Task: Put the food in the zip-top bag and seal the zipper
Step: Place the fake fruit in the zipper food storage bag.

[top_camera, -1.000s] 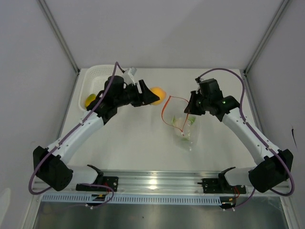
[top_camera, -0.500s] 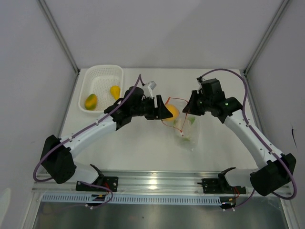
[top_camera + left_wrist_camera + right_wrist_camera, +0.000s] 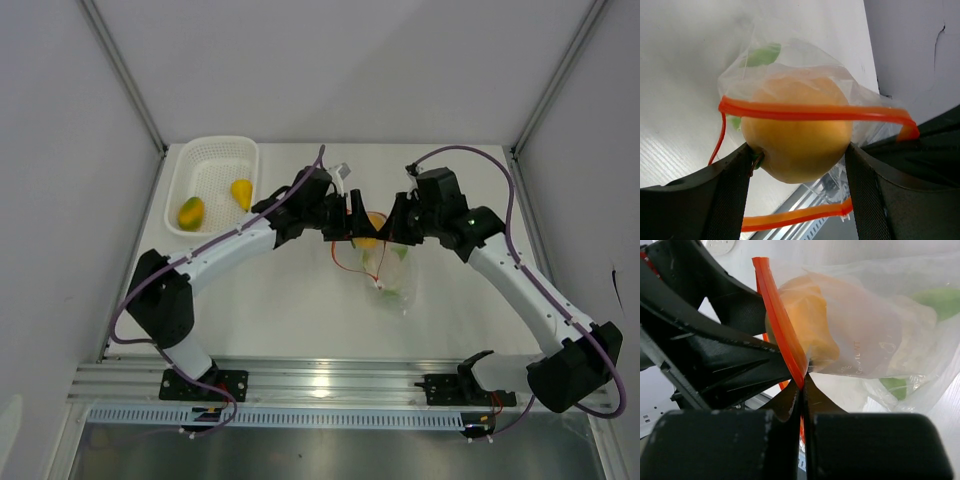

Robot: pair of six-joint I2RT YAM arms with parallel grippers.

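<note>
My left gripper is shut on the orange round fruit and holds it in the open mouth of the clear zip-top bag. The orange-red zipper strip crosses the fruit. My right gripper is shut on the zipper strip and holds the bag's mouth up. A white and green piece lies inside the bag. The orange fruit also shows through the bag in the right wrist view. The left gripper's fingers show beside it.
A white mesh basket stands at the back left with a yellow pear-shaped fruit and a yellow-green fruit in it. A metal rail runs along the near table edge.
My left gripper carried the orange fruit from beside the basket rightward into the bag's mouth. My right gripper stayed holding the zipper strip.
</note>
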